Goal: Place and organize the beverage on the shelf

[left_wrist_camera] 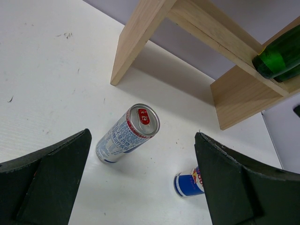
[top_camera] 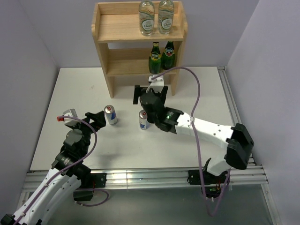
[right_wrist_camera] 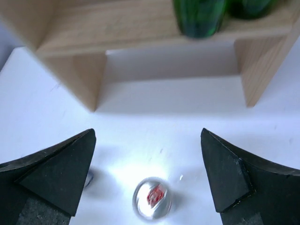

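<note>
With jaws spread wide and holding nothing, the right gripper [right_wrist_camera: 148,136] hangs over the upright can [right_wrist_camera: 151,198] at the lower centre of its wrist view, the can's long axis vertical between the jaws and the shelf [right_wrist_camera: 70,42] across the frame's top.

Upper centre, the top and middle boards of the shelf [top_camera: 108,33] lie open left of the water bottles [top_camera: 155,18] and green bottles [top_camera: 161,56]. Mid-frame, the left can [top_camera: 110,114] and right can [top_camera: 143,120] stand apart.
</note>
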Robot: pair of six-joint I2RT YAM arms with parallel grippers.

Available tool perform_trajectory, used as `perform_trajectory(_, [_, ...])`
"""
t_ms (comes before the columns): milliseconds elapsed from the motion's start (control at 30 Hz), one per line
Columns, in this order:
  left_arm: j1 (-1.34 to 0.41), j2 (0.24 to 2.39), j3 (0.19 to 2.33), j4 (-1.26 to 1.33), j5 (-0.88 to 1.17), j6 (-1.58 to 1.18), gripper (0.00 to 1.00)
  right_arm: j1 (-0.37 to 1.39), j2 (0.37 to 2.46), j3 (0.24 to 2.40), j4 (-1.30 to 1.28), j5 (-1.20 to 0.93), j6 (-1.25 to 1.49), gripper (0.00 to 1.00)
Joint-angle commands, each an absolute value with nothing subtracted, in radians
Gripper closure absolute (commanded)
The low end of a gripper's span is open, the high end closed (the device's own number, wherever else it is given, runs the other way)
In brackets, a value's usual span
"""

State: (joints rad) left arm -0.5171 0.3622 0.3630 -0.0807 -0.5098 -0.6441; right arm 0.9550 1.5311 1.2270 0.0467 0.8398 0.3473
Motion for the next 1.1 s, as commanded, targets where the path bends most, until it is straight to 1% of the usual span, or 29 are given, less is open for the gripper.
perform_trajectory(0, [-0.522, 0.353, 0.368, -0.067, -0.5, -0.643, 0.01, 1.034, 1.424, 1.161, -0.063, 0.919, 0.489, 0.0])
perform_trajectory(33, [-0.52, 0.353, 0.368, -0.066, -0.5, -0.643, 0.01, 1.067, 1.405, 1.122, -0.09, 0.914, 0.568, 0.0])
perform_trajectory(200, [-0.522, 0.356, 0.368, -0.067, -0.503, -0.643, 0.01, 1.169, 1.307, 0.93, -0.184, 0.882, 0.779, 0.0])
perform_trajectory(300, [-0.52, 0.36, 0.364, -0.058, -0.497, -0.647, 0.01, 1.206, 1.298, 0.846, -0.19, 0.864, 0.842, 0.0])
perform_trajectory(400, [-0.522, 0.364, 0.362, -0.055, -0.492, -0.65, 0.01, 1.21, 1.31, 0.787, -0.121, 0.827, 0.847, 0.0])
perform_trajectory(533, [-0.52, 0.367, 0.364, -0.06, -0.499, -0.649, 0.01, 1.212, 1.391, 0.778, -0.045, 0.818, 0.836, 0.0])
perform_trajectory(767, [-0.522, 0.367, 0.359, -0.06, -0.5, -0.65, 0.01, 1.209, 1.534, 0.837, 0.066, 0.822, 0.759, 0.0])
perform_trajectory(1067, [-0.52, 0.371, 0.361, -0.06, -0.495, -0.649, 0.01, 1.1, 1.655, 0.85, 0.239, 0.781, 0.652, 0.0])
